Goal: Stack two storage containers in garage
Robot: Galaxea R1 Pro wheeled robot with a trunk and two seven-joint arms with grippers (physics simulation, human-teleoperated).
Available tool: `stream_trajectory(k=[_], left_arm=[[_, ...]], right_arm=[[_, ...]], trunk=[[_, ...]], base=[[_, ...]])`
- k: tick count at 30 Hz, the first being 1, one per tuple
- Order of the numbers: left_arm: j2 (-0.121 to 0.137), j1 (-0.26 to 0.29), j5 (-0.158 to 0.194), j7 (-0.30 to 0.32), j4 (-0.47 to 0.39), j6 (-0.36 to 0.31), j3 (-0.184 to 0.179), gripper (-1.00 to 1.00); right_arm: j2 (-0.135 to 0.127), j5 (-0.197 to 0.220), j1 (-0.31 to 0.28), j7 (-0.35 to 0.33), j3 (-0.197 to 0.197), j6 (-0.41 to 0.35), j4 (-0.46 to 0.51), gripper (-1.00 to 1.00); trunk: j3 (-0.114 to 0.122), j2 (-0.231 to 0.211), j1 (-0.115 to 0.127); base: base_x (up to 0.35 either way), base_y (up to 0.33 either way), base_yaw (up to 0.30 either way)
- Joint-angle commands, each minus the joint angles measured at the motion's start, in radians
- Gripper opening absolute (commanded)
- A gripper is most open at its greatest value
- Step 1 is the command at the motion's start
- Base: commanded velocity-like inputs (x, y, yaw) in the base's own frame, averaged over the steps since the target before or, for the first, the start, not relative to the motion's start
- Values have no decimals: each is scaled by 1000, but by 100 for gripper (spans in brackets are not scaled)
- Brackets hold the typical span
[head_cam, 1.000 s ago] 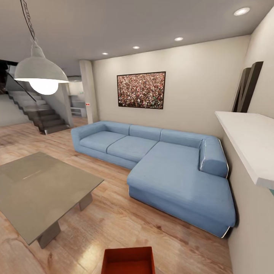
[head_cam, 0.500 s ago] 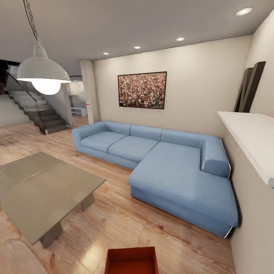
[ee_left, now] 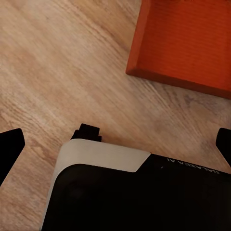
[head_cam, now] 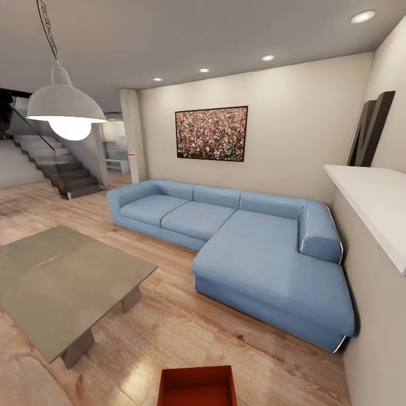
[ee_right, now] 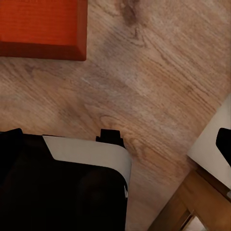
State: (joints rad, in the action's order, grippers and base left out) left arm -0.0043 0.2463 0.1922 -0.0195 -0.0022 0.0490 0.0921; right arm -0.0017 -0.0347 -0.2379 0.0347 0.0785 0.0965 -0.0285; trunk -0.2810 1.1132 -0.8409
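One orange-red storage container (head_cam: 197, 386) lies on the light wood plank floor of the living room, at the bottom edge of the head view, cut off by the frame. Its corner appears in the left wrist view (ee_left: 187, 43) and in the right wrist view (ee_right: 41, 26). My left gripper (ee_left: 120, 134) hangs open above the floor, apart from the box, with nothing between its fingers. My right gripper (ee_right: 118, 137) is open too and holds nothing. The second container is out of view.
A blue corner sofa (head_cam: 242, 248) fills the middle and right. A low grey table (head_cam: 56, 282) stands at the left. A white shelf (head_cam: 372, 208) juts from the right wall. Stairs (head_cam: 56, 169) rise at the far left, behind a hanging lamp (head_cam: 65, 110).
The whole head view has shifted slightly, so the camera has moved; sofa, table and container keep their places relative to each other.
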Motion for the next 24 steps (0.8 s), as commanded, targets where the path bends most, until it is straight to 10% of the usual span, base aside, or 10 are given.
stream_trajectory(k=[1,24], left_arm=[[0,1,0,-2,1,3,8,100],[-2,1,0,-2,1,3,8,100]], right_arm=[[0,-4,-1,4,7,5,-3,100],[0,-4,-1,4,7,5,-3,100]], trunk=[[-1,1,0],[-1,1,0]], base=[[0,0,0],[-29,8,0]])
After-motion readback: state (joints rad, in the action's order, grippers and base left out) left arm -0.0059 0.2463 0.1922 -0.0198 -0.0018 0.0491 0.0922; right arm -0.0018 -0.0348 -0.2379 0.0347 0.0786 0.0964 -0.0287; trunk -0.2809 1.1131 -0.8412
